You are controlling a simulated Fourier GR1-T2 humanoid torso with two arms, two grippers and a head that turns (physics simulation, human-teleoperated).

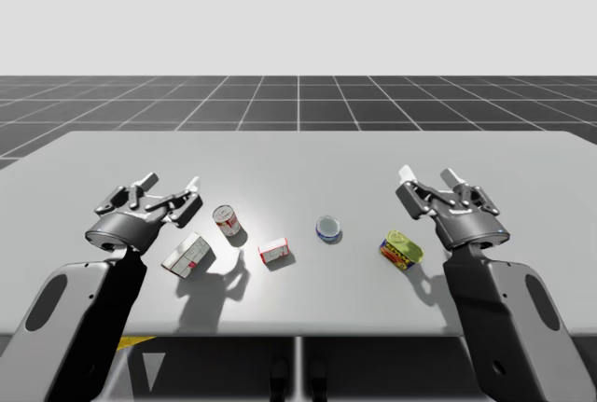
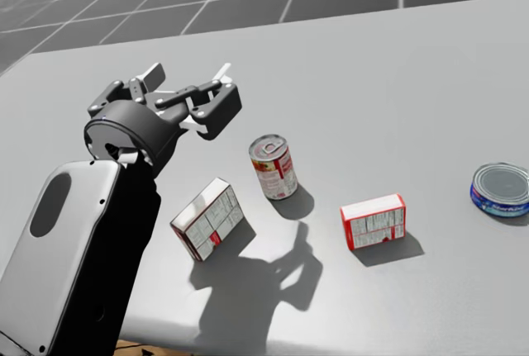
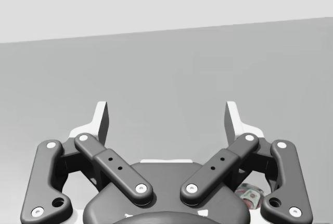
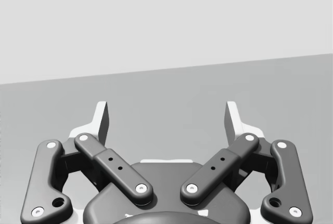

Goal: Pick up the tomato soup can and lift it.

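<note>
The tomato soup can (image 1: 227, 219) (image 2: 274, 166) is red and white and stands upright on the grey table (image 1: 298, 155), left of centre. My left gripper (image 1: 173, 184) (image 2: 187, 85) (image 3: 166, 117) hovers open above the table, just left of and behind the can, with nothing between its fingers. In the left wrist view a sliver of the can (image 3: 250, 195) peeks out below the gripper's linkage. My right gripper (image 1: 428, 176) (image 4: 166, 117) hangs open over the right side of the table, far from the can.
A white and red box (image 1: 187, 255) (image 2: 208, 218) lies in front of my left gripper. A smaller red and white box (image 1: 273, 251) (image 2: 374, 221), a flat blue can (image 1: 328, 228) (image 2: 501, 189) and a green and yellow tin (image 1: 401, 250) lie to the can's right.
</note>
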